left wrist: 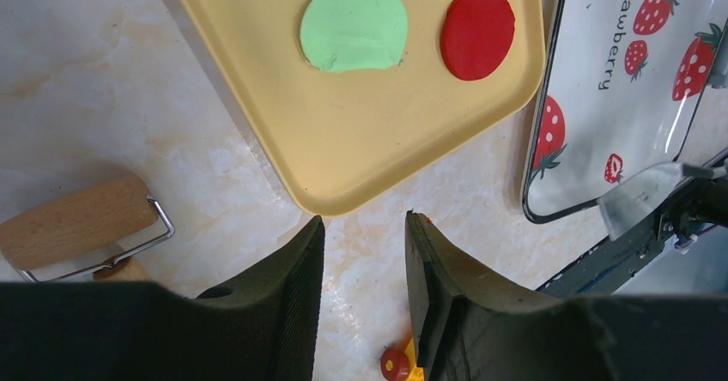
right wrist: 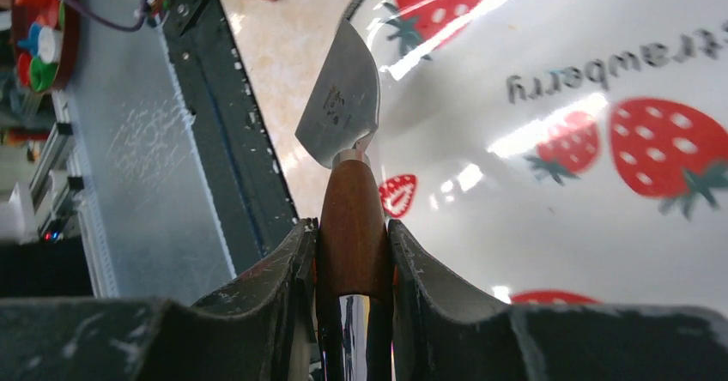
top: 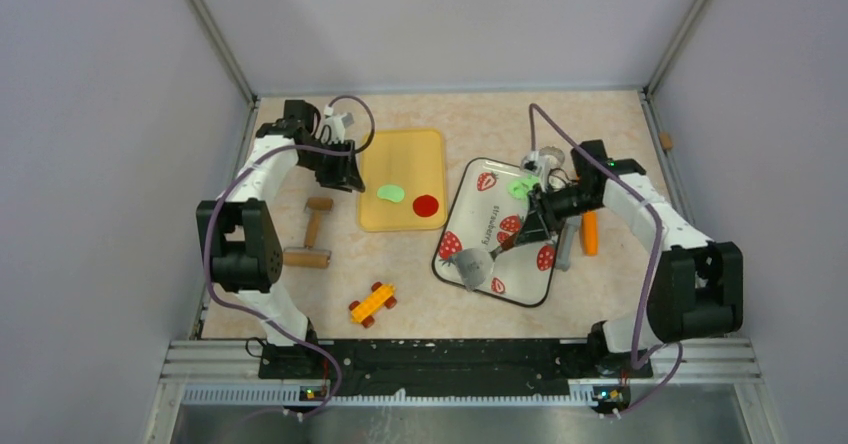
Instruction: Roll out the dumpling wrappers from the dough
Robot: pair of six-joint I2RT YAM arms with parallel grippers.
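Right fingers clamp the scraper by its wooden handle, steel blade over the glossy strawberry tray. Left fingers hang half-open and empty above the marbled counter. Matte yellow tray holds one smooth, flat green wrapper beside a red disc. Soft dough lump sits at the strawberry tray's far corner, unrolled; most of the job looks left.

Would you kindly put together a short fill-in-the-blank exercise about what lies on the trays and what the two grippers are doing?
1. On the yellow tray, the green wrapper lies beside a ____ disc.
2. The right gripper is shut on a scraper whose blade is over the tray printed with ____.
3. The left gripper is open and holds ____.

Missing words: red; strawberries; nothing.
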